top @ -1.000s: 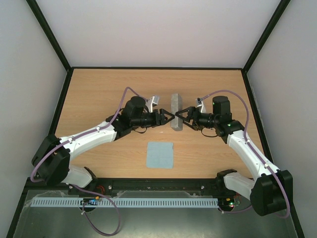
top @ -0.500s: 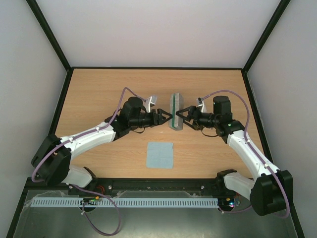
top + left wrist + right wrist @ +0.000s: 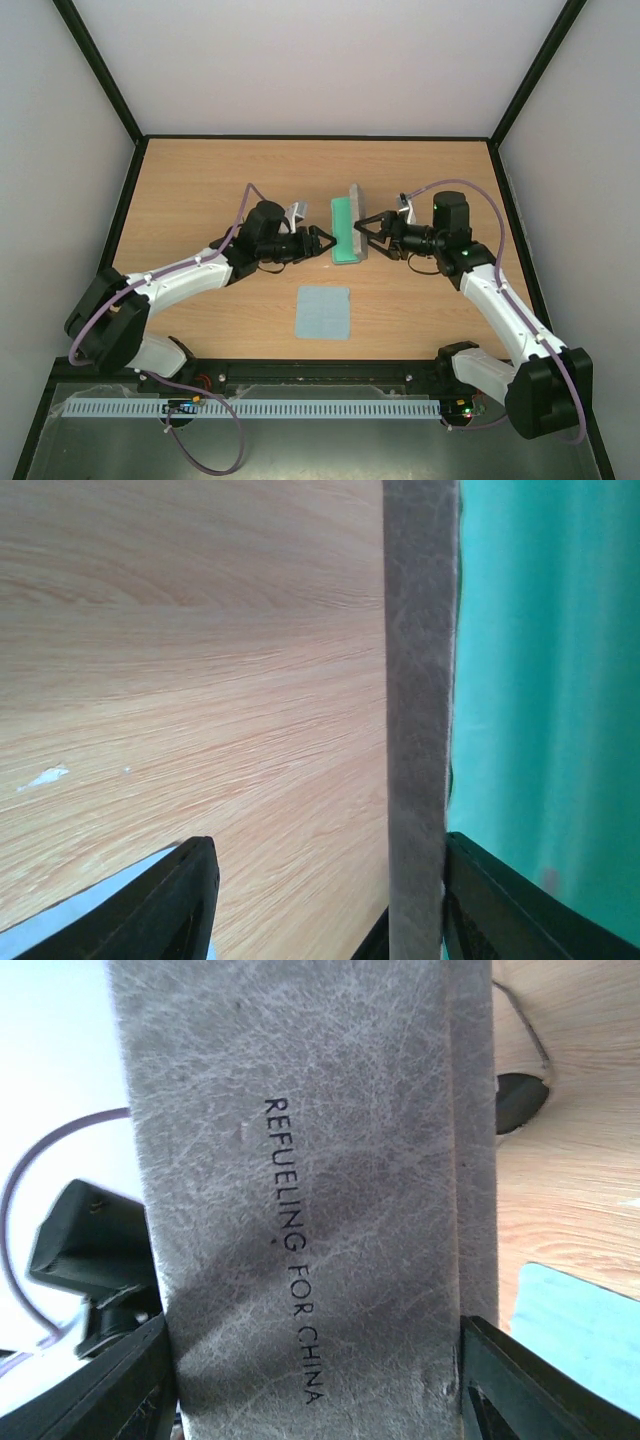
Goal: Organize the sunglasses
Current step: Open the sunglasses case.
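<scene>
At the middle of the desk (image 3: 200,190), the left gripper (image 3: 322,243) stands released, jaws straddling a flap of the open green-lined case (image 3: 343,230), the right gripper (image 3: 362,238) grasps its grey back, and the sunglasses (image 3: 518,1103) show as a dark lens beside it.

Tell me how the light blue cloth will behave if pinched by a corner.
The light blue cloth lies thin and flat, so it will probably drape limply. Looking light, it would likely slide or bunch when pushed.
</scene>
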You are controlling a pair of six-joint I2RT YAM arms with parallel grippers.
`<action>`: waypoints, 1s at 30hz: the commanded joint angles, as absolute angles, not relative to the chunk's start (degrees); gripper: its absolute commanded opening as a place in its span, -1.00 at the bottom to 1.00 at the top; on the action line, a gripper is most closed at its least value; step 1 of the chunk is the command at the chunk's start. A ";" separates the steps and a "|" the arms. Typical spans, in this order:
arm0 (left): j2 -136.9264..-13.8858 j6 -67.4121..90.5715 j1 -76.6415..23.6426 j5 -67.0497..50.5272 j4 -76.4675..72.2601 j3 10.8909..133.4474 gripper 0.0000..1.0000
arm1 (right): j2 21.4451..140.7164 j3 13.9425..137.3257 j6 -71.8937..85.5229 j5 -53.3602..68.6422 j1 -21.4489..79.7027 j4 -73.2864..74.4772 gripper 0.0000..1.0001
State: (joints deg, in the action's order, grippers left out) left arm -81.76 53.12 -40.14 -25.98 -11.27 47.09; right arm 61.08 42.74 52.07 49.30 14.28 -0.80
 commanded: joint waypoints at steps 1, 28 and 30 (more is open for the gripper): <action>-82.79 52.31 -39.64 -25.20 -8.33 45.90 0.22 | 58.91 44.66 52.65 54.50 14.49 -5.95 -0.72; -71.38 49.69 -33.35 -26.35 -0.82 46.23 0.55 | 73.77 39.28 46.10 54.97 7.84 -11.38 -0.71; -70.99 49.41 -32.95 -26.42 -0.70 45.46 0.55 | 75.94 39.19 46.39 55.04 7.56 -13.34 -0.71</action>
